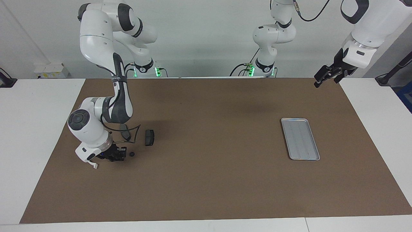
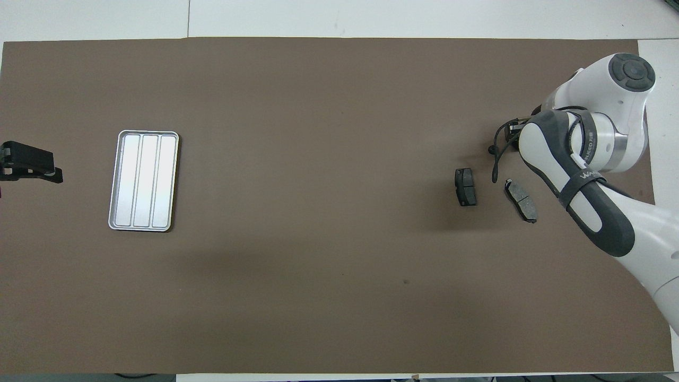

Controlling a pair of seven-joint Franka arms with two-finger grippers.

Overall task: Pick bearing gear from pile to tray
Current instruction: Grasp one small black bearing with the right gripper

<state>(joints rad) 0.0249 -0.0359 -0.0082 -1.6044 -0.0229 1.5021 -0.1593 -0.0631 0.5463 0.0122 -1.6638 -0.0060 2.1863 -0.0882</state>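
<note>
My right gripper (image 1: 118, 154) is down at the mat in the pile, at the right arm's end of the table. In the overhead view the arm's wrist hides it. A tiny black round bearing gear (image 1: 131, 154) lies on the mat just beside it, a small gap apart. Whether anything sits inside the gripper does not show. Two dark grey brake pads lie nearer to the robots: one (image 1: 149, 137) (image 2: 466, 187) in the open, the other (image 2: 521, 200) partly under the arm. The silver ribbed tray (image 1: 301, 139) (image 2: 143, 180) lies bare toward the left arm's end. My left gripper (image 1: 325, 78) (image 2: 32, 167) waits open, raised over the mat's edge.
A brown mat (image 1: 209, 180) covers the table, with white tabletop around it. The right arm's elbow and a black cable loop (image 1: 128, 133) hang low over the pile. A wide stretch of bare mat separates the pile from the tray.
</note>
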